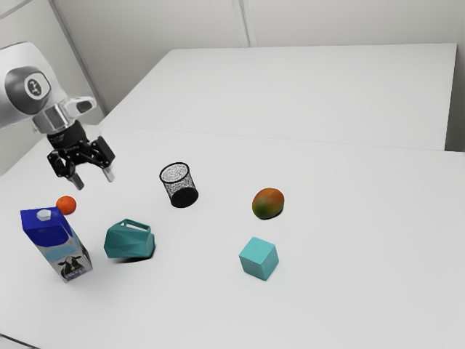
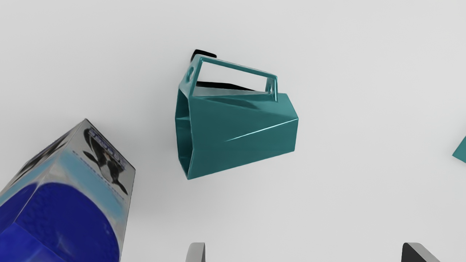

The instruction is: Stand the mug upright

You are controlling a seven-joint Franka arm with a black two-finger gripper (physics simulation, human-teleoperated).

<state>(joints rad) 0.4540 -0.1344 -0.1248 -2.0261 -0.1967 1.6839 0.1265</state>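
Observation:
The black two-finger gripper (image 1: 93, 180) hangs above the table at the exterior view's left, higher than the mug and apart from it. A teal faceted mug (image 1: 129, 241) lies on its side on the table, its handle raised. In the wrist view the mug (image 2: 242, 131) has its open mouth toward the milk carton and its narrower base pointing away from it. The gripper (image 2: 302, 251) stands open there, its two fingertips wide apart with nothing between them.
A blue-topped milk carton (image 1: 59, 246) stands close beside the mug, with an orange (image 1: 66, 205) behind it. A black mesh cup (image 1: 179, 185), a mango (image 1: 268, 203) and a teal cube (image 1: 259, 258) sit toward the exterior view's middle on the white table (image 1: 349, 218).

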